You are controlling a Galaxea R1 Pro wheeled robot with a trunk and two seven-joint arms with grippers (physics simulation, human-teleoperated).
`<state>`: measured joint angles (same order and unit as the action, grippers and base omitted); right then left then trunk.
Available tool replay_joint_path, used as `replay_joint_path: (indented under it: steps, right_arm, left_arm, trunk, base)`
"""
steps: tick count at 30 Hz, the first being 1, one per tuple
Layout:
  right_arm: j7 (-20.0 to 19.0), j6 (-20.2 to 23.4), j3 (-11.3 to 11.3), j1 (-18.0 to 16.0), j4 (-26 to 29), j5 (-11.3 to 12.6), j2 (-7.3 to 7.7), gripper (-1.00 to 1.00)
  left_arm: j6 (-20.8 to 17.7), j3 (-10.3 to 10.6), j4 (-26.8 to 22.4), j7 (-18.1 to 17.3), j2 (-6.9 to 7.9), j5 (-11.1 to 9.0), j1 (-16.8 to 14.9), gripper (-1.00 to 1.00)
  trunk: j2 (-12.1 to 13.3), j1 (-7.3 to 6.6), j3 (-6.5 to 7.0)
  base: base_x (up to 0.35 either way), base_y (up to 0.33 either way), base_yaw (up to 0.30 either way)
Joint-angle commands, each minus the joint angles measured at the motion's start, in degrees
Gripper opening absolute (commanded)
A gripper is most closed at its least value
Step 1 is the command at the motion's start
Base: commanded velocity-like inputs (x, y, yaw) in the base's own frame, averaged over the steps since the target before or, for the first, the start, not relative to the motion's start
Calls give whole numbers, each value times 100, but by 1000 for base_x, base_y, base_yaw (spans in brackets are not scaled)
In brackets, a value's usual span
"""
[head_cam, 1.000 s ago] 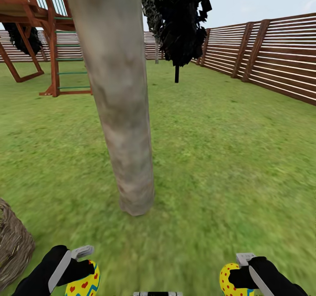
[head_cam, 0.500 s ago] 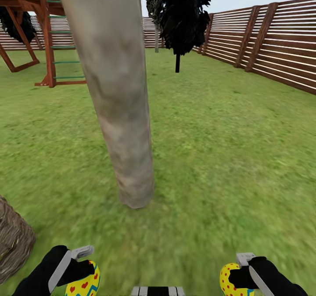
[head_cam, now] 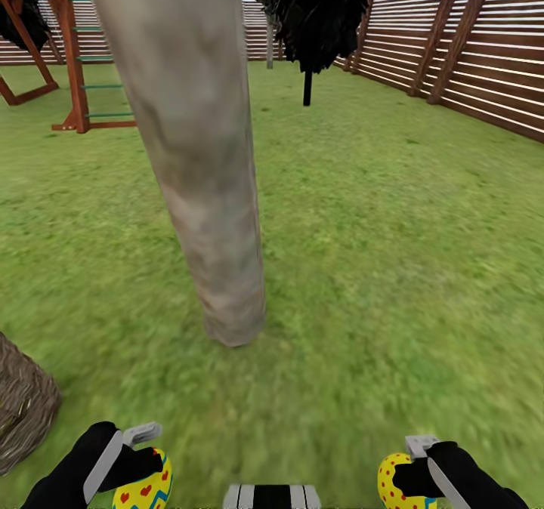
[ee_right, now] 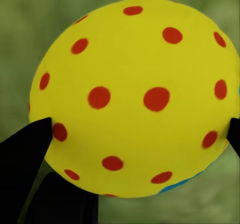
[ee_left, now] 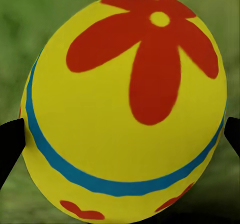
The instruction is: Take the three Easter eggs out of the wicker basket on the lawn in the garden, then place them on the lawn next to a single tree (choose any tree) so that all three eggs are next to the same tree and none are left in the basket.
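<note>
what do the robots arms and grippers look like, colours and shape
In the head view both arms end in bulky matte black housings. The left gripper has black fingers, a flat light-grey part above them and a grey strip along its black body. The right gripper looks the same, with black fingers and a blocky grey part above them. No cables or markings are visible.

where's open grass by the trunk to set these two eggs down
Bare lawn lies right of the tree trunk toward the fence, and between trunk base and both end effectors. The near left is tighter: the wicker basket sits there.
</note>
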<state>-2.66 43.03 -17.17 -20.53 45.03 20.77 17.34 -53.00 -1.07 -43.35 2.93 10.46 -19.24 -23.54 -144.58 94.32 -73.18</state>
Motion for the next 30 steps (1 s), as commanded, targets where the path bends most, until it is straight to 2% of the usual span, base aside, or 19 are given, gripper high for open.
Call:
replay_joint_path:
  steps: [1,5,8,30]
  right_arm:
    - [-33,23,-15,-3,6,-29,6,-100]
    - [-33,22,-15,-3,6,-29,6,-100]
    - [-33,26,-15,-3,6,-29,6,-100]
    - [-33,30,-15,-3,3,-29,15,-100]
  left_arm:
    - [-26,-7,-7,32,0,-45,-1,-100]
    - [-26,-7,-7,31,0,-45,-1,-100]
    - [-26,-7,-7,32,0,-45,-1,-100]
    - [-26,-9,-15,-3,0,-62,-1,-100]
  trunk:
    - [-4,1,-27]
    - [-5,4,-49]
    - [-9,12,-116]
    - [-12,17,-160]
  base:
    - [0,0,0]
    - [0,0,0]
    - [0,0,0]
    - [0,0,0]
